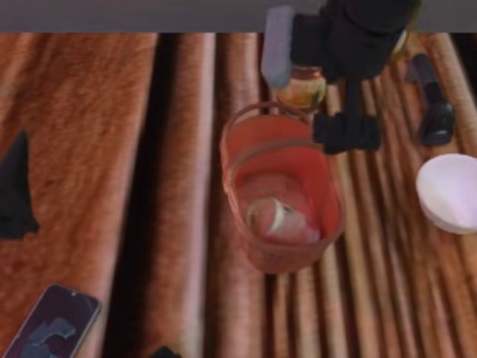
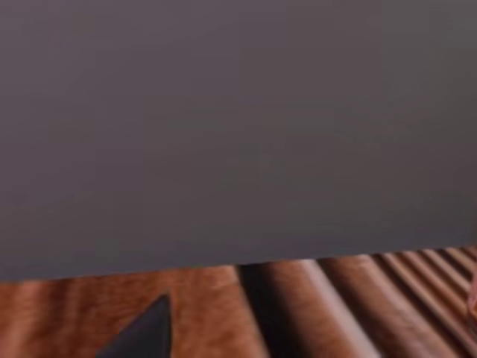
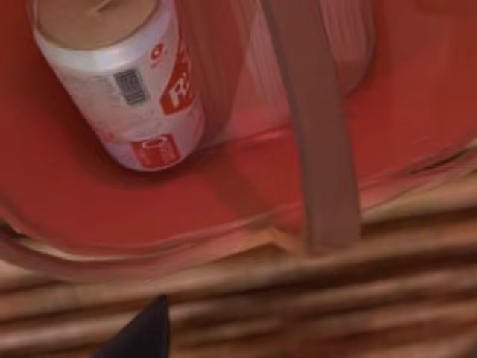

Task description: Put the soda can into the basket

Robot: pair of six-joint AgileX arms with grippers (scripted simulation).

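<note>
A reddish-brown, ridged wooden table [image 1: 112,149] carries everything, with a plain grey backdrop beyond its far edge. The right gripper [image 1: 346,133] hangs over the far part of the table, just past the basket's far right rim; whether its fingers are spread or closed cannot be told, and only one dark fingertip [image 3: 145,332] shows in the right wrist view. Nothing is seen in its grasp.

The basket [image 1: 328,194], red-orange and oval with a thin arched handle [image 3: 313,127], stands near the middle of the table. The soda can [image 1: 270,217] lies inside it, tipped on its side on the basket floor toward the near end, pale top facing up and left. In the right wrist view the soda can [image 3: 123,82] shows a white-silver body with red panels, a large white letter "R" on red, a small round red mark and a dark barcode block; the remaining print is too small to read.

Just beyond the basket's far rim stands an amber glass jar [image 1: 302,88], partly under the arm. A white bowl [image 1: 449,192] sits at the right edge, a dark tool [image 1: 434,104] toward the far right corner, and a phone [image 1: 52,324] at the near left corner.

The left gripper [image 1: 15,190] rests at the left edge, its fingers' state unclear
</note>
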